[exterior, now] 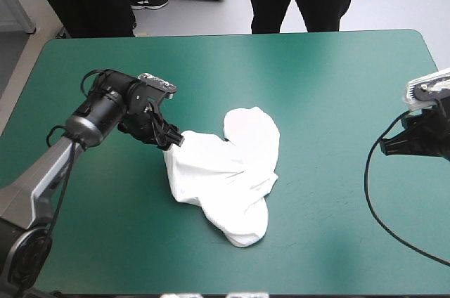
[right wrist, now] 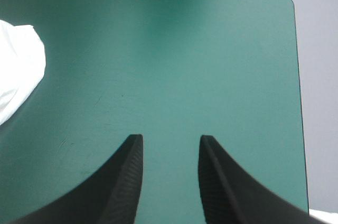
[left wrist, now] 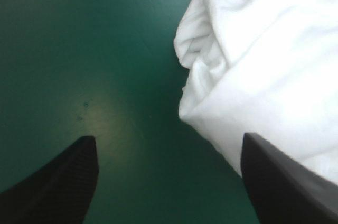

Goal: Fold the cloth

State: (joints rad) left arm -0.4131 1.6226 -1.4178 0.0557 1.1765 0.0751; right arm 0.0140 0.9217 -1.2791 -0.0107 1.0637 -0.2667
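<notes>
T-shirt (exterior: 228, 171) lies crumpled mid-worktop (exterior: 337, 87). Left tool (exterior: 171, 140) stands open at the T-shirt's left edge, gripping nothing. Right tool (right wrist: 169, 138) is open, well apart from the T-shirt. Recommendation: seat a single edge deep within the left tool before closing, avoiding bunched layers.

Robot lab, teal-green covered table (exterior: 316, 73)

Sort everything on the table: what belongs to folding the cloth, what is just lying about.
Job: T-shirt, a crumpled heap; left gripper, open at its edge; right gripper, open, well apart from it.
Lying about: nothing else shows on the teal-green table.
</notes>
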